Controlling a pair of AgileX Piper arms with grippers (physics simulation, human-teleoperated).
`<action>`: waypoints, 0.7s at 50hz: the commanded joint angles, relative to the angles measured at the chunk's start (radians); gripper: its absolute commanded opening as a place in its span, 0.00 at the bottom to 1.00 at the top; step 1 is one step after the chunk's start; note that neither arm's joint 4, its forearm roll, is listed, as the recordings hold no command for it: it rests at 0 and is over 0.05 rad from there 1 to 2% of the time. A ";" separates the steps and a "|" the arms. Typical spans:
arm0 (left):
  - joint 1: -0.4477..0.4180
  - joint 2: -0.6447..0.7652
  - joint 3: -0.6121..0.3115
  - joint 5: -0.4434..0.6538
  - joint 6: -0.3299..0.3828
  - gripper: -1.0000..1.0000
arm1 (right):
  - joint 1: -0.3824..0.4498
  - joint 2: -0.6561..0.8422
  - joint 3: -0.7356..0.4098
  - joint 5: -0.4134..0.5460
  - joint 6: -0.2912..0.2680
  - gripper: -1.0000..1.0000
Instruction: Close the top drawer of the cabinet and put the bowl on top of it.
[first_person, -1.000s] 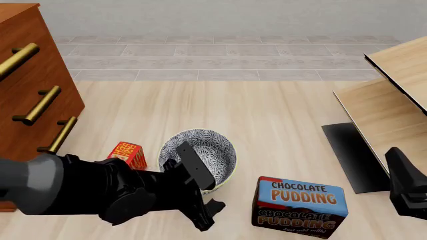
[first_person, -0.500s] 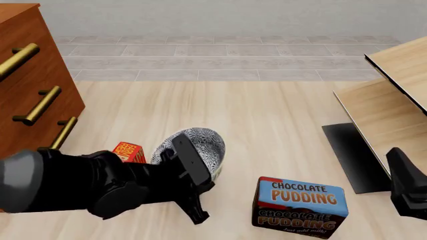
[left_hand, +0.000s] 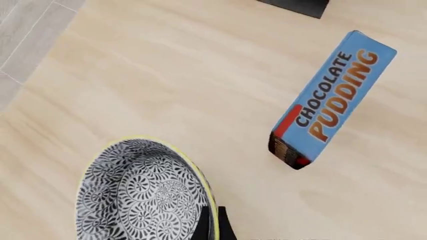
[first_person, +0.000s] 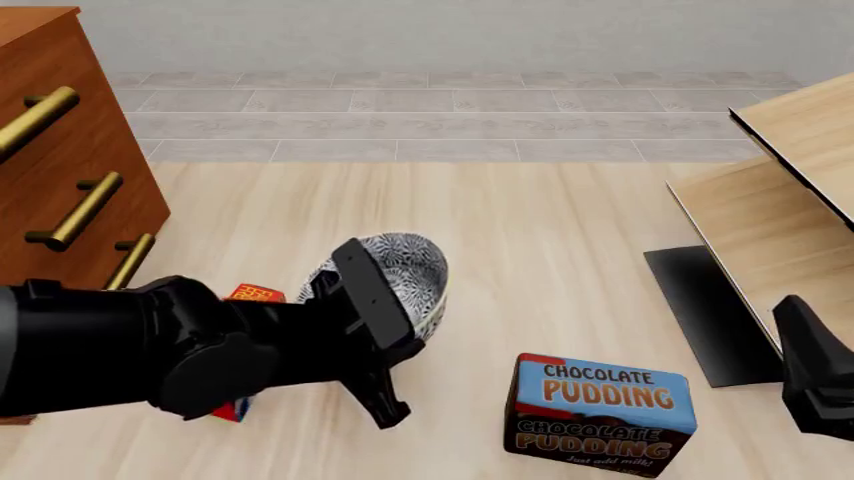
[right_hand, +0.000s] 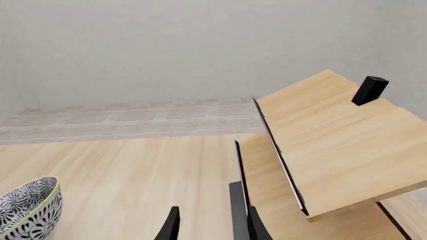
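Now your left gripper (first_person: 384, 335) grasps the bowl (first_person: 387, 278) by its rim at lower centre; your right gripper (right_hand: 210, 225) is released.

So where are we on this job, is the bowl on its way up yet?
Drawer: the top drawer looks flush with the lower fronts, so probably shut. In hand: the left gripper is pinched on the bowl rim, bowl tilted and apparently off the table. Left: carry it onto the cabinet top. The right gripper sits idle, open.

Patterned bowl (first_person: 396, 272) tilted (lifted), cabinet (first_person: 60, 160) left, drawers shut
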 joint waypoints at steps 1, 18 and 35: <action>-0.019 -0.067 -0.019 0.044 0.064 0.00 | 0.003 -0.001 0.000 -0.001 0.002 1.00; -0.008 -0.132 -0.107 0.175 0.182 0.00 | -0.003 -0.007 0.000 0.003 0.010 1.00; 0.037 -0.218 -0.281 0.520 0.297 0.00 | -0.005 -0.010 0.000 0.006 0.010 1.00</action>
